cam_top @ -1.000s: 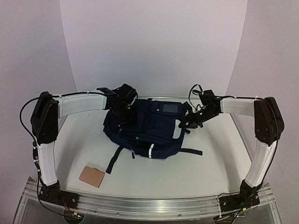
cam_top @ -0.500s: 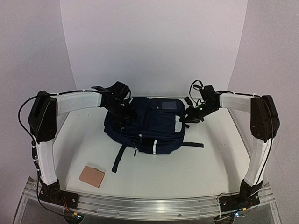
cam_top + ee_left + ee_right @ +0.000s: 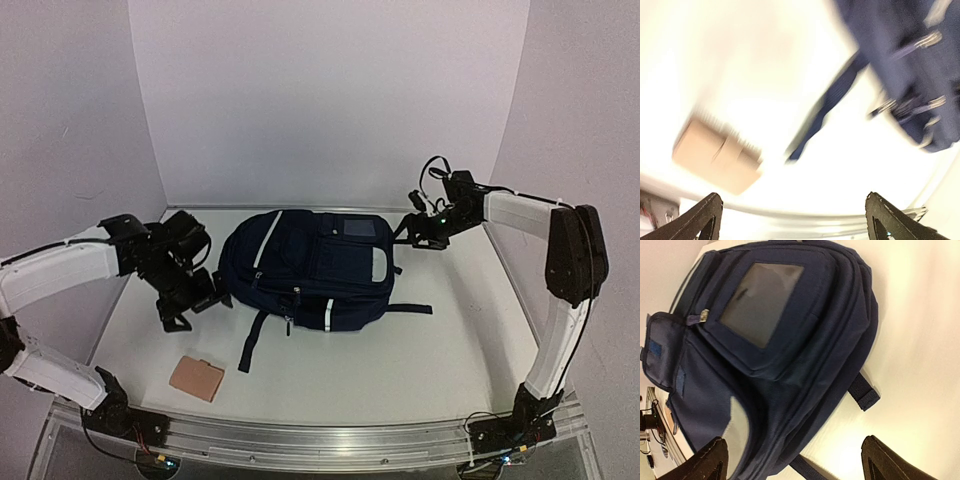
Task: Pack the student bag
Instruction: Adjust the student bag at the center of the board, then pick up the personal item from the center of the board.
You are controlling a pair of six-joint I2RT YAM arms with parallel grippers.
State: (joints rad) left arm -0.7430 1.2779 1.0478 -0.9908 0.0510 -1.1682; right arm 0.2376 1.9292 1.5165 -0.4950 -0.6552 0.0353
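Top external | tan wallet point(image 3: 196, 379) near student bag point(image 3: 310, 270) | left gripper point(image 3: 190, 306), right gripper point(image 3: 413, 232): spread, empty

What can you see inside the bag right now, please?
Nothing of its inside shows. The bag lies on the table with no pocket gaping, so any contents are hidden by the fabric. A tan pouch lies outside it, apart from it.

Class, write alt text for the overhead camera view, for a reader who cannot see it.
A dark navy backpack lies flat in the middle of a white table, flanked by two robot arms. The left gripper and the right gripper are both open, holding nothing. A small tan object lies near the front left.
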